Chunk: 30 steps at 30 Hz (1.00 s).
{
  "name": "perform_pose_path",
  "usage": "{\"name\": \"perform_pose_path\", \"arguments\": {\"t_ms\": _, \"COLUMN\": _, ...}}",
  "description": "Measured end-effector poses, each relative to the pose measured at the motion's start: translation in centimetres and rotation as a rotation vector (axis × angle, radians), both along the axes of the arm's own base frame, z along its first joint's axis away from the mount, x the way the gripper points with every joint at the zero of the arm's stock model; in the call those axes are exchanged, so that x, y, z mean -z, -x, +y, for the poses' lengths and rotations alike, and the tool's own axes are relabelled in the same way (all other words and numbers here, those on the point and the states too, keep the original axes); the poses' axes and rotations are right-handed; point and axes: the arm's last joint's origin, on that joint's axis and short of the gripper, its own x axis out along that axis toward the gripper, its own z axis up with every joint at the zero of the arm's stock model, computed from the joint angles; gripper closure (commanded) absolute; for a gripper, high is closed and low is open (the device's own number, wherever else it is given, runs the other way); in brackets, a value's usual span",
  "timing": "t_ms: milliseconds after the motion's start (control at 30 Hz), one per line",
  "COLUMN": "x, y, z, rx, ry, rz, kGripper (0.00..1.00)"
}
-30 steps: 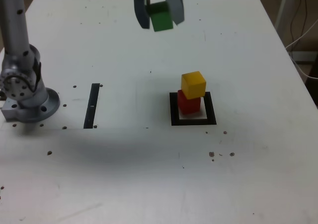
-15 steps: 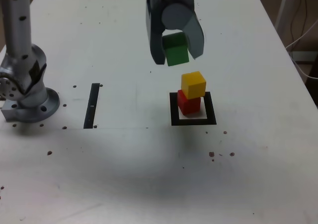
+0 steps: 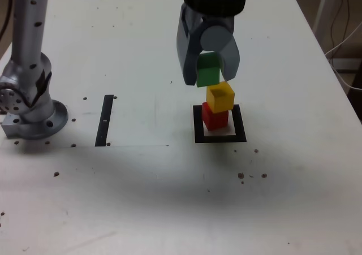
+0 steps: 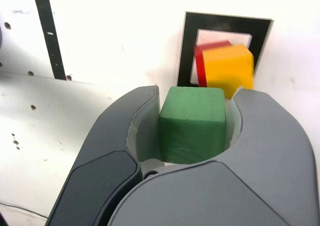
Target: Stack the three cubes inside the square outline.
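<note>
My gripper is shut on the green cube, which hangs in the air just above and a little to the exterior view's left of the stack. The yellow cube rests on the red cube, slightly offset, inside the black square outline. In the wrist view the green cube fills the space between the two dark jaws of my gripper, with the yellow cube, the red cube and the square outline beyond it.
A narrow black strip lies on the white table to the exterior view's left of the outline. The arm's grey base stands at the far left. Small dark holes dot the tabletop. Cables hang past the table's right edge.
The gripper has carried the green cube down and to the exterior view's right, from the far side of the table to just above the yellow cube. The stack has not moved.
</note>
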Motion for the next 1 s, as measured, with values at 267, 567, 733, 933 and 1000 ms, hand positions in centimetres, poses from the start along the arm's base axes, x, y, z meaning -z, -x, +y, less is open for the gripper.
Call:
{"name": "perform_pose_path", "arguments": {"t_ms": 267, "x": 0.3, "y": -0.2, "z": 1.3, "rx": -0.012, "ry": 0.001, "rz": -0.001, "kGripper": 0.8}}
{"name": "perform_pose_path", "arguments": {"t_ms": 567, "x": -0.2, "y": -0.5, "z": 1.0, "rx": -0.005, "ry": 0.004, "rz": -0.025, "kGripper": 0.8}}
{"name": "perform_pose_path", "arguments": {"t_ms": 733, "x": 0.3, "y": -0.9, "z": 0.5, "rx": 0.003, "ry": 0.007, "rz": -0.014, "kGripper": 0.8}}
{"name": "perform_pose_path", "arguments": {"t_ms": 933, "x": 0.8, "y": -1.3, "z": 0.5, "rx": 0.014, "ry": 0.007, "rz": 0.002, "kGripper": 0.8}}
{"name": "perform_pose_path", "arguments": {"t_ms": 1000, "x": 0.8, "y": -1.3, "z": 0.5, "rx": 0.019, "ry": 0.009, "rz": 0.002, "kGripper": 0.8}}
